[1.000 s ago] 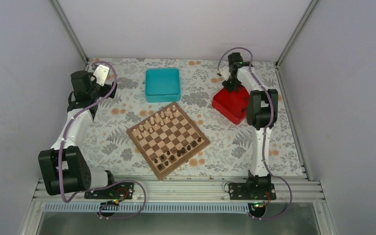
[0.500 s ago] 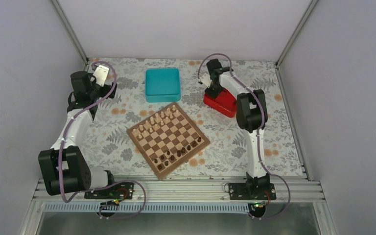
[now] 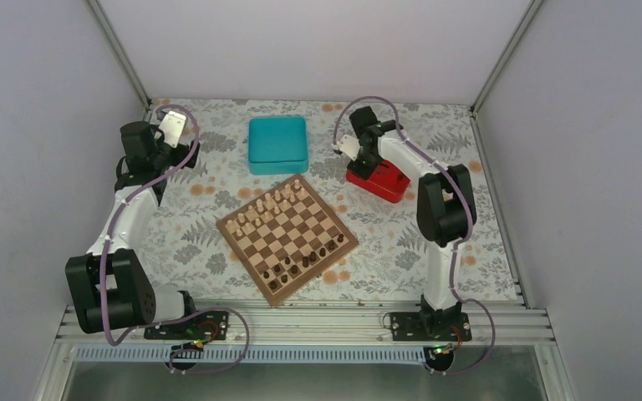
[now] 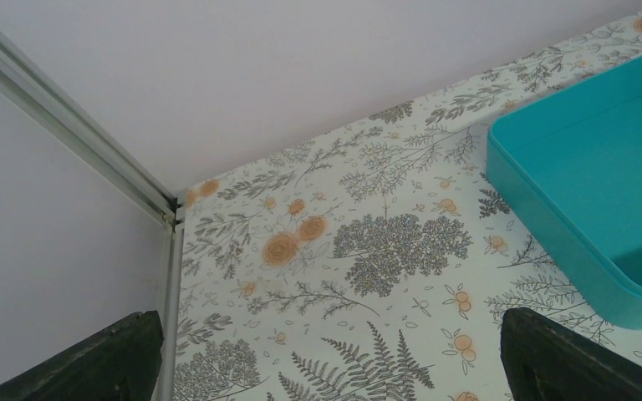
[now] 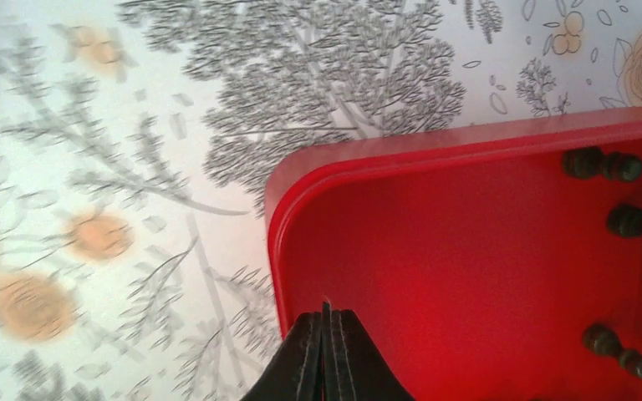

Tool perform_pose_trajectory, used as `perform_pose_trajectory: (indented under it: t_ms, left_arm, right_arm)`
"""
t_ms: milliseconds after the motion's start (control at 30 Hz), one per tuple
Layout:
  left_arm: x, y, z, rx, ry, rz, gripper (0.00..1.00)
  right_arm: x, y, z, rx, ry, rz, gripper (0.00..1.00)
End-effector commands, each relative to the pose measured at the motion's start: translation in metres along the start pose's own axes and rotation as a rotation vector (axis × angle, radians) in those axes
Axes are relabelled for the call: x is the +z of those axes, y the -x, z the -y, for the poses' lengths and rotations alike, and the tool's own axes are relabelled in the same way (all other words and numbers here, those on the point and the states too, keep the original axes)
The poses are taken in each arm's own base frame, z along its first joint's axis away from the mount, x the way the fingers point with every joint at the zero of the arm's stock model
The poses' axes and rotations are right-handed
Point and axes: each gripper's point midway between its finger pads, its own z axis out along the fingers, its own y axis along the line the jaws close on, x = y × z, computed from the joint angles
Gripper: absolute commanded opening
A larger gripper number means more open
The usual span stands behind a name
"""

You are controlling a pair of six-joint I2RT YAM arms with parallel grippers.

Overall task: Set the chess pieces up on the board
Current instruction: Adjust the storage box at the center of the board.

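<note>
Left gripper (image 4: 326, 334): well left of the board (image 3: 287, 238) and farther back. Jaws stand wide apart. The dark fingers (image 4: 92, 363) show only at the bottom corners of the left wrist view. Between them is nothing but the floral table cover (image 4: 343, 251), so it holds nothing.

Teal box (image 3: 277, 144): behind the board, slightly left of its far corner and right up against it. One wall and part of its floor show at the right of the left wrist view.

Board: lies cornerwise on the cover, between the two arms. Pale pieces (image 3: 266, 205) stand along its far-left edge. Dark chess pieces (image 3: 308, 257) stand along its near-right edge in two uneven rows. They are too small to count.

Red tray (image 3: 378, 180): right of the board and farther back, clear of it. In the right wrist view, three dark pieces (image 5: 627, 221) lie on their sides on the tray floor. They are apart from one another and away from the gripper tips.

Right gripper (image 5: 326, 311): at the back-left end of the tray, right of the board's far corner. Jaws are pressed together with nothing visible between them. The tips sit just inside the tray's rounded corner rim, over the red floor. Cannot tell whether they touch the wall or the floor.
</note>
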Motion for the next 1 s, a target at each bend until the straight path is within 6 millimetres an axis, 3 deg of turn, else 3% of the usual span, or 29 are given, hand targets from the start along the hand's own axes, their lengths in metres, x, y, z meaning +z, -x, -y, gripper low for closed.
perform_pose_trajectory:
  t_ms: [0, 300, 467, 533, 633, 967]
  left_arm:
    - [0.002, 0.003, -0.001, -0.003, -0.009, 0.018, 1.0]
    - [0.001, 0.004, 0.001, -0.005, -0.02, 0.022, 1.0]
    - [0.0, 0.006, 0.001, -0.006, -0.021, 0.026, 1.0]
    - [0.0, 0.006, 0.001, -0.006, -0.022, 0.025, 1.0]
    - [-0.001, 0.006, 0.001, -0.007, -0.021, 0.027, 1.0]
    - [-0.004, 0.008, -0.001, -0.004, -0.007, 0.033, 1.0]
  right_arm:
    - [-0.02, -0.012, -0.023, -0.002, 0.051, 0.006, 0.04]
    - [-0.022, -0.049, -0.045, 0.007, 0.075, -0.035, 0.04]
    - [-0.055, -0.03, -0.031, 0.045, 0.016, 0.09, 0.04]
    - [-0.059, -0.025, -0.027, 0.053, 0.006, 0.103, 0.04]
    - [-0.054, -0.018, -0.017, 0.06, -0.014, 0.103, 0.04]
    - [-0.003, 0.005, 0.019, 0.043, -0.061, 0.059, 0.04]
